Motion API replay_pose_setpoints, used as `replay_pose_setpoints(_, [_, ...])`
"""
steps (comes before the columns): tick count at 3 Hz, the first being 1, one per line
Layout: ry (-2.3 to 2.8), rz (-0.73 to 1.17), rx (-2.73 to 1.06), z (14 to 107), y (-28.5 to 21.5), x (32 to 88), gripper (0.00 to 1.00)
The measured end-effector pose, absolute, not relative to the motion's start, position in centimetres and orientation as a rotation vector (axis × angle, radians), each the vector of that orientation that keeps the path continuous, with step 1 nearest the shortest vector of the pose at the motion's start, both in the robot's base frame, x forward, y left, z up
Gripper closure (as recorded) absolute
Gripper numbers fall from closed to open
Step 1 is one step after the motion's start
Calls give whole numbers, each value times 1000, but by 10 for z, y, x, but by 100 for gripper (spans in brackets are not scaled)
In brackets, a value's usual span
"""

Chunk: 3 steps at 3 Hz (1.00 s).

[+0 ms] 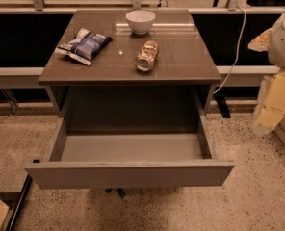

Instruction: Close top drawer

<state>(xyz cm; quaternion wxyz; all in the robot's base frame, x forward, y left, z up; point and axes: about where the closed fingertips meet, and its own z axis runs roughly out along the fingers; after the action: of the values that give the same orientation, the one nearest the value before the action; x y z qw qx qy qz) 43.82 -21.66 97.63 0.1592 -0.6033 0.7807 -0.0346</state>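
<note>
Camera view: top drawer open, tool far right.

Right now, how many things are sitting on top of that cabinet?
3: a white bowl at the back, a snack bag on the left, a can lying on its side near the middle. None seems hidden. The gripper is in view at the far right.

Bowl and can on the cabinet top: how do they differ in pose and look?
The bowl stands upright, mouth up; the can lies on its side. The bowl is plain white; the can is shiny and golden-brown. The bowl sits nearer the back edge, the can nearer the front. Both rest on the cabinet top, above the open top drawer. The gripper is in view at the far right.
</note>
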Motion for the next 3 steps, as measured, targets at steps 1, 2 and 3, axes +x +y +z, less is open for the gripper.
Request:
replay_pose_setpoints(1, [2231,-99,-1724,976,-217,438,0])
replay_pose_setpoints(2, [2225,-107,-1720,979,-216,438,14])
replay_pose_setpoints(3, [2176,-147,-1765,968,-214,439,37])
